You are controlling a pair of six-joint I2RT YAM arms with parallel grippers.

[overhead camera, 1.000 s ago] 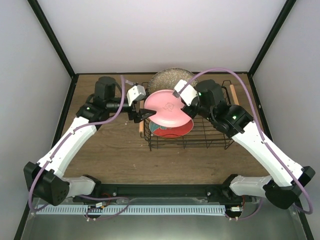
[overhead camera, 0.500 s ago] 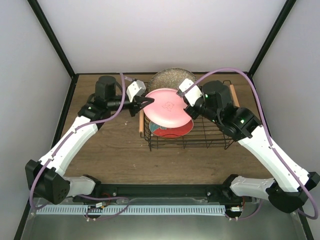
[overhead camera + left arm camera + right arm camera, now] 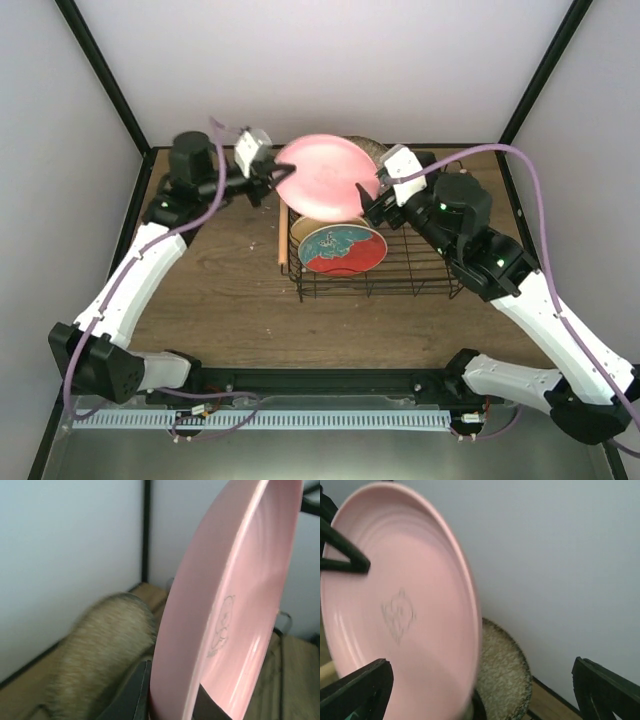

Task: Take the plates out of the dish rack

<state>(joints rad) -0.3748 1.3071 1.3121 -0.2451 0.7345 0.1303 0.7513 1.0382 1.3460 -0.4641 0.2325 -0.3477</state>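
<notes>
Your top view shows the black wire dish rack (image 3: 430,270), a red teal-patterned plate (image 3: 340,250) leaning inside. Above it the round pink plate (image 3: 325,178) stands on edge, hollow face toward the spread, released right fingers (image 3: 357,690); left fingers (image 3: 135,695) clench its rim.

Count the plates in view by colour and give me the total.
Pink plate: 1
Red plate with teal pattern: 1
Yellow-tan plate: 1
Speckled grey-beige plate: 1
Total: 4 that show; others may be hidden behind these.
</notes>
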